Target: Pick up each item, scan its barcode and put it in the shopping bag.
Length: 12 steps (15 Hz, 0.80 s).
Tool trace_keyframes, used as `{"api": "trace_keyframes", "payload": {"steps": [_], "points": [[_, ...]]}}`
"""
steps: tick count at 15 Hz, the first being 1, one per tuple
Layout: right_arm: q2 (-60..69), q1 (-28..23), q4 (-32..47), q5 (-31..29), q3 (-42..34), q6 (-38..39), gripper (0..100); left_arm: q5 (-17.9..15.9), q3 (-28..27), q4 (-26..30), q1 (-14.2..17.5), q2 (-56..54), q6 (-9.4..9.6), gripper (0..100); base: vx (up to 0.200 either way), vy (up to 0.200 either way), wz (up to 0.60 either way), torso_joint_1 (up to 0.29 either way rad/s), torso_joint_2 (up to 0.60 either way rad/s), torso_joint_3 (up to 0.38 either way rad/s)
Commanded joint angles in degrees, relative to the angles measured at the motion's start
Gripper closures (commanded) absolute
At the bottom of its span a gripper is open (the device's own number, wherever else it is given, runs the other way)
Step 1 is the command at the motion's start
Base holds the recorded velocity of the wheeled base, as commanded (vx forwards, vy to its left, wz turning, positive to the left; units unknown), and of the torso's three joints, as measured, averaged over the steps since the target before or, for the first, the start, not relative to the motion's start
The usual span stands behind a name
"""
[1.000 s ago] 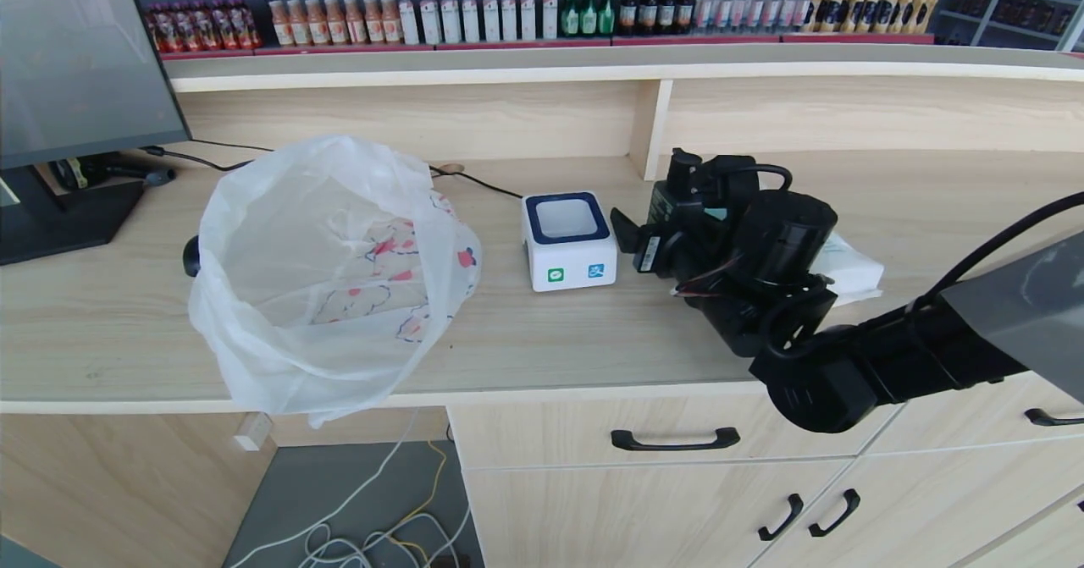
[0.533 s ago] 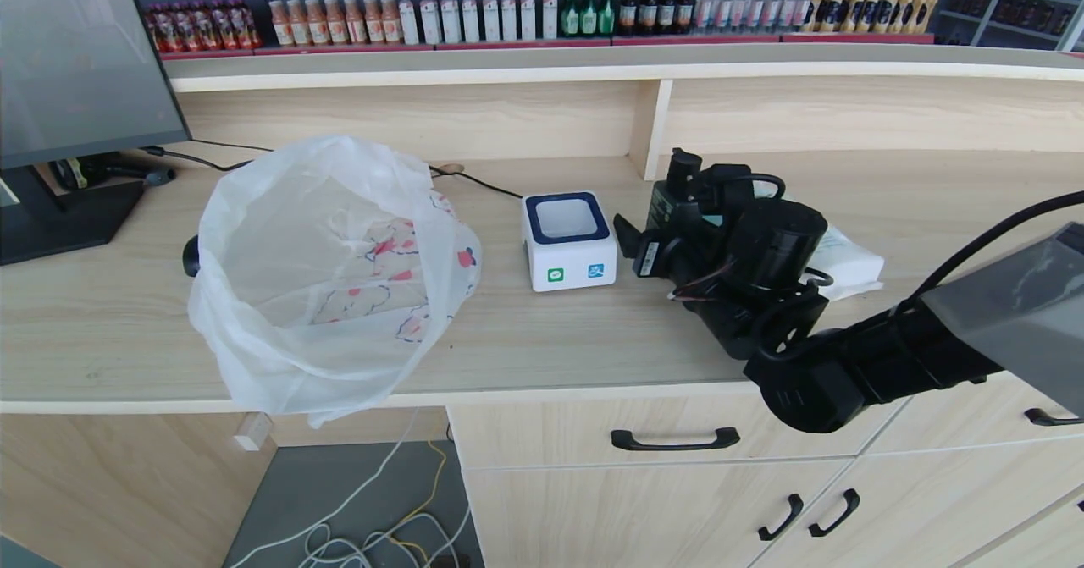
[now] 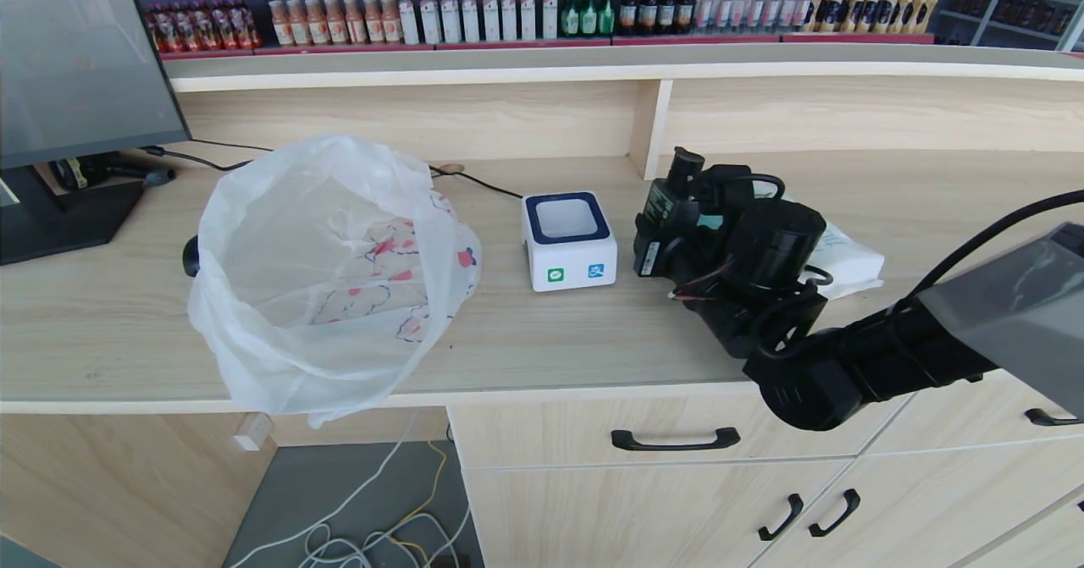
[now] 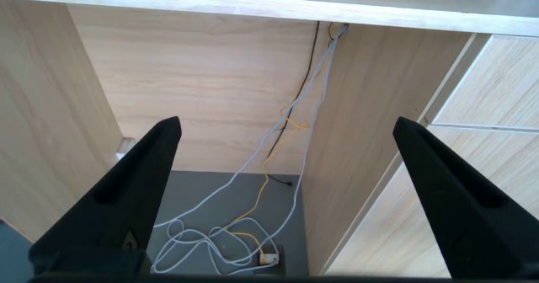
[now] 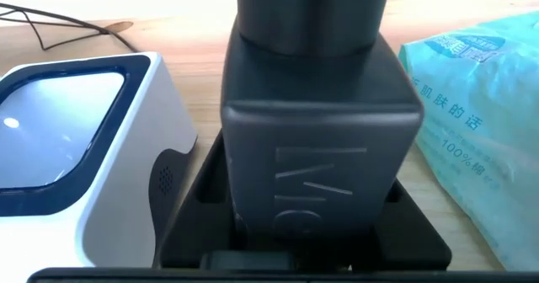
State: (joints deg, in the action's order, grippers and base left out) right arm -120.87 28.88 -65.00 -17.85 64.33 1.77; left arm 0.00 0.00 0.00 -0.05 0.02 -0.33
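Right pincer (image 5: 307,211) pinches a dark bottle (image 3: 669,200) just right of the scanner (image 3: 568,240). The shopping bag (image 3: 254,331) gapes left of the scanner, contents unclear. Left pincer (image 4: 286,131) is spread.

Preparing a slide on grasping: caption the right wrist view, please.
Right hand shut on a dark grey square bottle, between a white, blue-rimmed scanner box and a teal plastic tissue pack.

Two little square signs sit on the front face of the white scanner (image 3: 568,240) at mid-counter: a green sign (image 3: 555,274) and a blue sign (image 3: 596,271), each with a white symbol too small to make out. Just beside it, the dark bottle (image 5: 316,148) carries large raised letters on its flat side. The teal pack (image 5: 480,123), toward the counter's right end, bears dark printed characters with a percentage figure among them.
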Motion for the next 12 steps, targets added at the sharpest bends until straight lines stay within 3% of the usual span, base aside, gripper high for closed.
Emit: {"api": "trace_keyframes", "payload": {"steps": [1, 8, 12], "points": [[0.8, 0.0, 0.0, 0.0, -0.2, 0.0, 100, 0.0, 0.0, 0.0, 0.0, 0.0, -0.02, 0, 0.000, 0.000, 0.00, 0.000, 0.00, 0.000], [3.3, 1.0, 0.0, 1.0, -1.0, 0.2, 100, 0.0, 0.0, 0.0, 0.0, 0.0, -0.02, 0, 0.000, 0.000, 0.00, 0.000, 0.00, 0.000], [7.8, 1.5, 0.0, 1.1, -6.1, 3.2, 100, 0.0, 0.0, 0.0, 0.0, 0.0, -0.02, 0, 0.000, 0.000, 0.00, 0.000, 0.00, 0.000]]}}
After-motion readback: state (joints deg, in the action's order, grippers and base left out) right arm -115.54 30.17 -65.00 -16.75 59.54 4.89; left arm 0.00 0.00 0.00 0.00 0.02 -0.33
